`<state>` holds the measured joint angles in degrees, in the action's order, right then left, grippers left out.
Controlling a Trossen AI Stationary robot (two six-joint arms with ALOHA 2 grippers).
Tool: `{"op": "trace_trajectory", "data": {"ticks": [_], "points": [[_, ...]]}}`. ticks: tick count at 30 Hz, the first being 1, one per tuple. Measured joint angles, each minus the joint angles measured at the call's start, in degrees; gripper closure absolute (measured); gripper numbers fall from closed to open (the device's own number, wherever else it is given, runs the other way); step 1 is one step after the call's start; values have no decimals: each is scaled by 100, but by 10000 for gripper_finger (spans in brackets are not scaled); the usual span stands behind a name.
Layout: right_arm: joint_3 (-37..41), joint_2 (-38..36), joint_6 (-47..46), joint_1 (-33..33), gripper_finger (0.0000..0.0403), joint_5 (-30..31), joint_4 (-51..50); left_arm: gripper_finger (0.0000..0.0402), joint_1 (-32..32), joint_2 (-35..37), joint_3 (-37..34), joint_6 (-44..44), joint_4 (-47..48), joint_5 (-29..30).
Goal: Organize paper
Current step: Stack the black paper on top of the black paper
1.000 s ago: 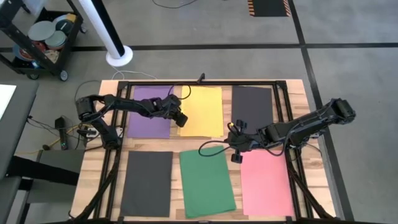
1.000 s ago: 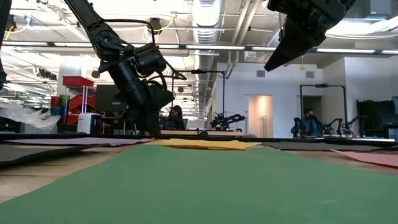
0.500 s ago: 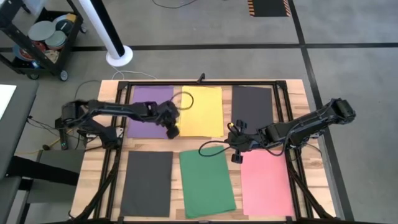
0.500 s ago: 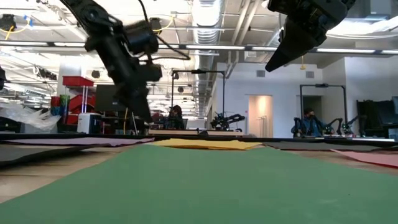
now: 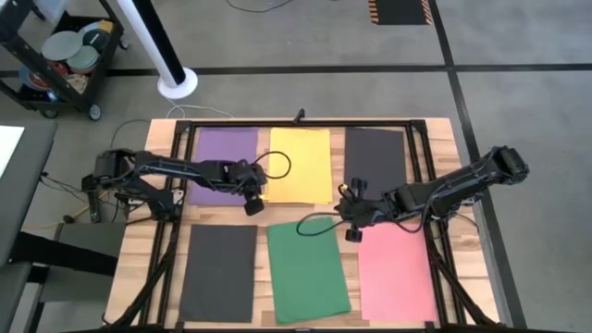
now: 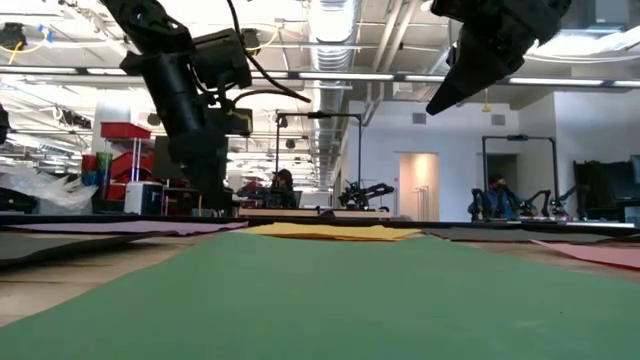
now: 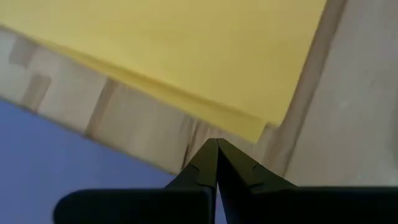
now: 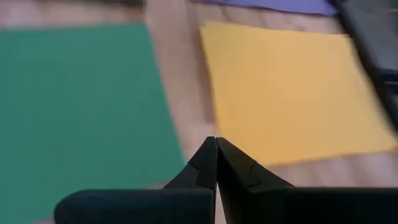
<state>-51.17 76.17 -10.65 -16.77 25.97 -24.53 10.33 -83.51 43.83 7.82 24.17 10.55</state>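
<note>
Six sheets of paper lie flat on the wooden table in two rows. The far row holds purple (image 5: 225,165), yellow (image 5: 302,165) and black (image 5: 375,157); the near row holds black (image 5: 219,273), green (image 5: 308,271) and pink (image 5: 396,274). My left gripper (image 5: 252,207) is shut and hangs over bare wood by the yellow paper's near left corner (image 7: 264,127), next to the purple sheet (image 7: 56,149). My right gripper (image 5: 350,231) is shut, empty and raised high (image 6: 437,108) between the green and pink sheets. The yellow paper shows offset layered edges.
A black metal frame (image 5: 421,176) stands on the table around the sheets, with cables by both arm bases. On the floor beyond the far edge stand a white pole base (image 5: 176,85) and a cart (image 5: 65,60). Strips of bare wood separate the sheets.
My left gripper has come off the yellow paper's left edge, moving toward the table's near edge and slightly left. It has risen a little and rolled about its own pointing line, staying shut. My right gripper has kept still.
</note>
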Motion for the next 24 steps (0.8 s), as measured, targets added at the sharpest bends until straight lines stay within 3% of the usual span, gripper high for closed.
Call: {"op": "trace_trajectory", "data": {"ticks": [2,5,12,15,20,24], "points": [[165,-8,72,-43,403,366,-88,401,-46,48,0,91,-151,-12],[561,-11,-238,50,403,315,-27,401,-162,113,-39,142,-695,-148],[1837,-17,-691,93,403,-65,1876,401,-266,112,-527,292,-3119,-1689],[1990,-4,-705,163,403,70,1976,401,-329,108,-747,384,-3882,-2124],[1990,8,-443,249,399,509,1498,401,-389,110,-998,248,-4139,-2125],[1990,29,-131,391,365,556,1428,401,-389,110,-1106,250,-4069,-1989]]}}
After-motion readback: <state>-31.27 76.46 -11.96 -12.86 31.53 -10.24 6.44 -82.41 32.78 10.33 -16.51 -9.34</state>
